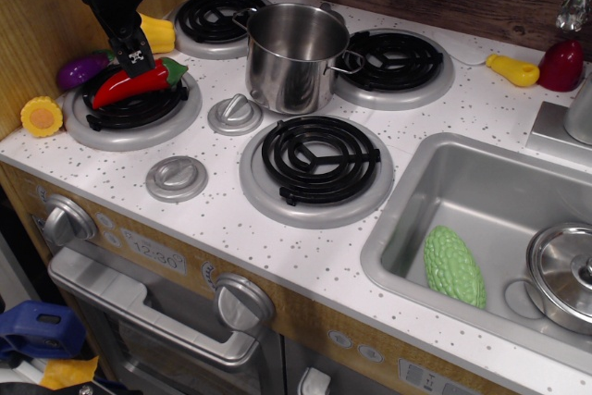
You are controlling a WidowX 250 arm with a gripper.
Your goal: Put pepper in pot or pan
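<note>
The red chili pepper [118, 89] with its green stem cap lies across the front-left burner [132, 110], stem end pointing right. My black gripper [139, 64] comes down from the top left and its fingers are open just above the pepper. The tall shiny steel pot [294, 57] stands upright and empty between the two back burners, to the right of the gripper and apart from it.
A purple eggplant [81, 69], a yellow bell pepper [157, 34] and a yellow corn slice [42, 116] lie around the left burner. Two grey knobs [234, 115] sit on the counter. The sink [499, 173] at right holds a green vegetable [453, 265] and a lidded pot [566, 275].
</note>
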